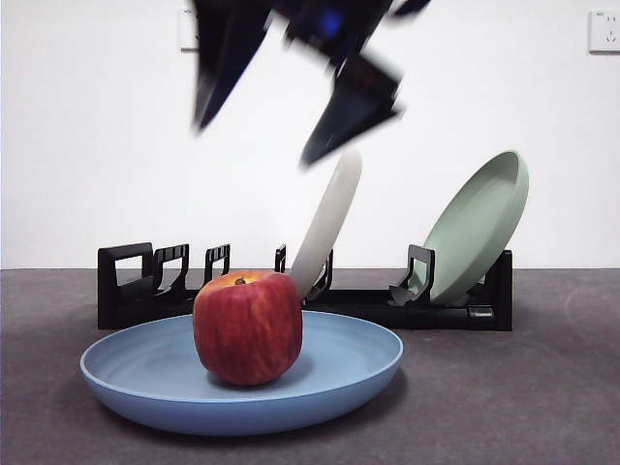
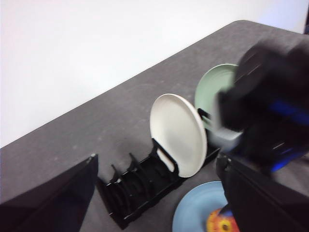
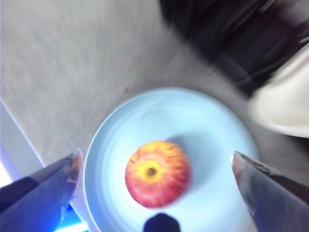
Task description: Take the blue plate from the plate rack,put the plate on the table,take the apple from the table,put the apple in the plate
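Directly beneath the right gripper [image 3: 154, 166], the blocky red apple with a yellow-orange stem dimple [image 1: 248, 326] sat upright near the middle of the wide, shallow, matte light-blue plate [image 1: 344, 373]. That plate lay flat on the dark grey, slightly textured table [image 1: 542, 397]. The right gripper's two black jaws were spread wide, one to each side of the apple and well clear of it, holding nothing. In the front view it hung blurred and dark [image 1: 295, 102] high above the fruit.

Beyond it, behind the plate, stood the long, low black plastic rack with upright slotted dividers [image 1: 165, 281]. A cream-white round plate [image 1: 327, 221] leaned in a middle slot, and a sage-green round plate [image 1: 477, 225] leaned near the far end.

The left gripper [image 2: 157, 191] hovered high and well off to the side of the rack, jaws parted and empty, with the right arm [image 2: 265, 116] a dark blur just beside it.
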Robot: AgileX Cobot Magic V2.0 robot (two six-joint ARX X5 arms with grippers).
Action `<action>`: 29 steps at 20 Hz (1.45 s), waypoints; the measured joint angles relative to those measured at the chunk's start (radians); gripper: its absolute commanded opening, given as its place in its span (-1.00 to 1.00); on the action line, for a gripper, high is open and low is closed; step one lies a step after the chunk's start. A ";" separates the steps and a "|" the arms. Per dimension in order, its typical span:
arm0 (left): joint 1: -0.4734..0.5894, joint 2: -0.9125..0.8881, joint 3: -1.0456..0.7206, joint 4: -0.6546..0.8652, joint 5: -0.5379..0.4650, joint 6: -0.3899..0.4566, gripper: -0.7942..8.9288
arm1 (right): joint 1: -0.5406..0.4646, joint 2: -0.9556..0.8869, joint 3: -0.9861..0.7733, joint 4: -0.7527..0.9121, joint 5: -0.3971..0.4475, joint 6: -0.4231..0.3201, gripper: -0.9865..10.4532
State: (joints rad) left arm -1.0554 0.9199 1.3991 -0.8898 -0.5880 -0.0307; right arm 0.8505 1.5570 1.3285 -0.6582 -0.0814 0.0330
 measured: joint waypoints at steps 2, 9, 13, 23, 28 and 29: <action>0.001 0.015 0.000 0.000 -0.006 -0.004 0.00 | -0.009 -0.099 0.000 -0.048 0.068 -0.003 0.31; 0.001 0.092 0.000 0.000 -0.004 -0.007 -0.85 | -0.098 -0.413 0.000 -0.222 0.142 -0.004 -0.85; 0.014 0.117 -0.023 -0.011 -0.003 -0.017 -0.85 | -0.118 -0.506 0.000 -0.245 0.165 -0.003 -0.85; 0.131 -0.030 -0.594 0.470 0.211 -0.078 -0.86 | -0.119 -0.770 -0.451 0.031 0.158 0.060 -0.85; 0.173 -0.085 -0.818 0.694 0.278 -0.114 -0.85 | -0.119 -0.814 -0.697 0.203 0.085 0.092 -0.85; 0.173 -0.084 -0.819 0.701 0.281 -0.117 -0.84 | -0.118 -0.803 -0.697 0.213 0.085 0.094 -0.85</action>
State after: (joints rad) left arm -0.8822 0.8356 0.5804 -0.1890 -0.3069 -0.1478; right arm 0.7322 0.7536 0.6312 -0.4450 0.0036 0.1272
